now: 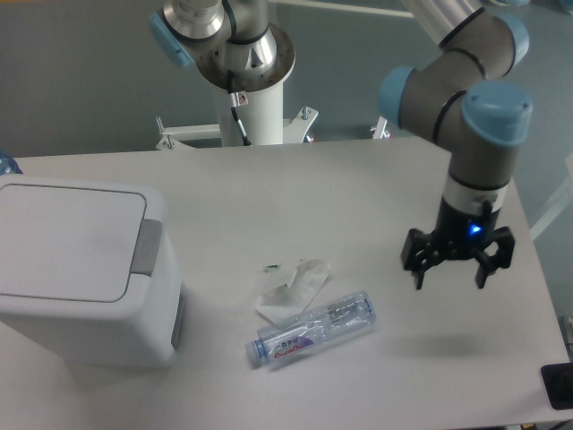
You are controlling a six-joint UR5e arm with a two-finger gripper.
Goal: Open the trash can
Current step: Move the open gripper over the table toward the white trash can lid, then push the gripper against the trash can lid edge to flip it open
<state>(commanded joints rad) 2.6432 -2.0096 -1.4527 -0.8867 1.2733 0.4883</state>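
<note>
The large boxy white plastic trash can [76, 269] sits at the left edge of the desk [358, 179], its flat lid shut and its grey rectangular push tab [148, 246] facing right. This looks like the approach step: the tool [457, 266] hangs released, fingers spread and empty, well apart on the right, and must next cross over to press that tab

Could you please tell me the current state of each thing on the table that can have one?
trash can: upright, lid shut, grey push tab untouched.
clear bottle: lying on its side, cap on.
crumpled wrapper: lying loose, touching the bottle.
pincer: open, empty, hanging above the table's right side, far from the trash can.
</note>
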